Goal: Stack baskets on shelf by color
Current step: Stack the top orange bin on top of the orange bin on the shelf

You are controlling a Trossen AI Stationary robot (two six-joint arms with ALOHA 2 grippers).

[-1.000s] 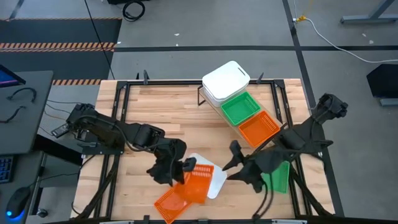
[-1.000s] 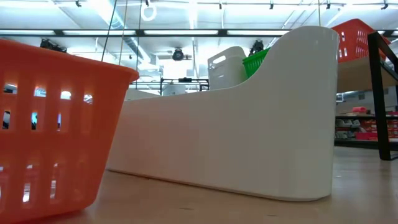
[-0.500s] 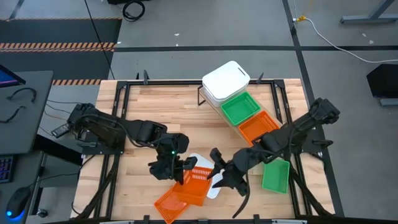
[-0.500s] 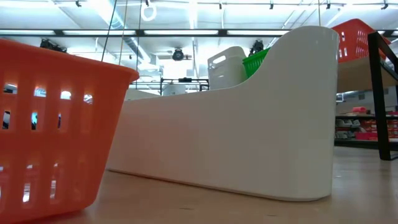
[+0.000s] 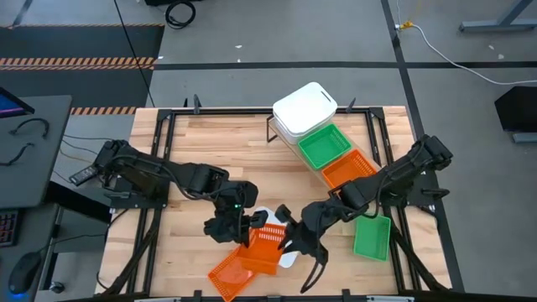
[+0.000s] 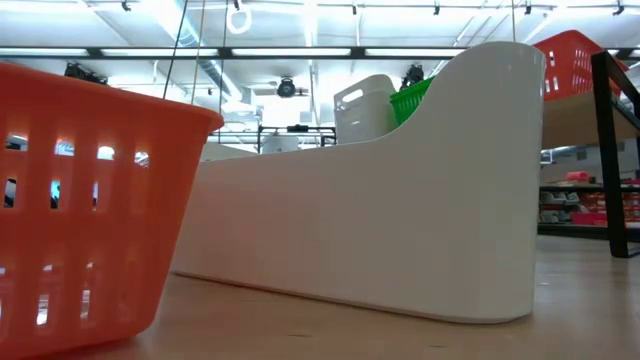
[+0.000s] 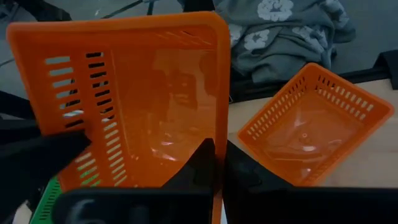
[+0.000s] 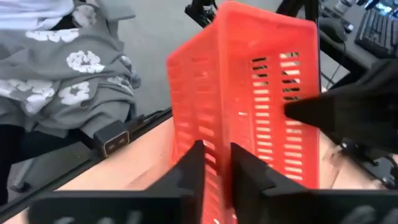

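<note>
My left gripper point(image 5: 245, 225) is shut on a tilted orange basket point(image 5: 267, 243) near the table's near edge. My right gripper point(image 5: 291, 238) is closing on the same basket from the opposite side. Under it a white basket point(image 5: 289, 256) rests on the tabletop and fills the low view point(image 6: 400, 200). A second orange basket point(image 5: 228, 273) and a green basket point(image 5: 372, 237) lie flat on the table. The slanted shelf point(image 5: 277, 134) carries stacked white baskets point(image 5: 304, 107), a green basket point(image 5: 325, 145) and an orange basket point(image 5: 348, 172). My left gripper pinches the orange basket's side wall at its rim point(image 7: 219, 134), one finger inside and one outside, coming from the table's left. The basket is tipped up on edge, open side toward the wrist camera. My right gripper has the opposite wall at its rim point(image 8: 216, 146) between its two fingers point(image 8: 193, 163), coming from the table's right. The other arm's finger point(image 8: 329, 109) shows in front of the mesh.
The second orange basket point(image 7: 305, 127) lies close to the left gripper on its near side. The green basket sits under the right arm's forearm. The shelf's black frame point(image 6: 612, 150) stands toward the far right. Bare planks show on the table's far left point(image 5: 218, 143).
My right gripper has moved from beside the green basket toward the table's left, reaching the orange basket held by my left gripper. The green basket stays flat on the table. My left gripper has stayed almost in place.
</note>
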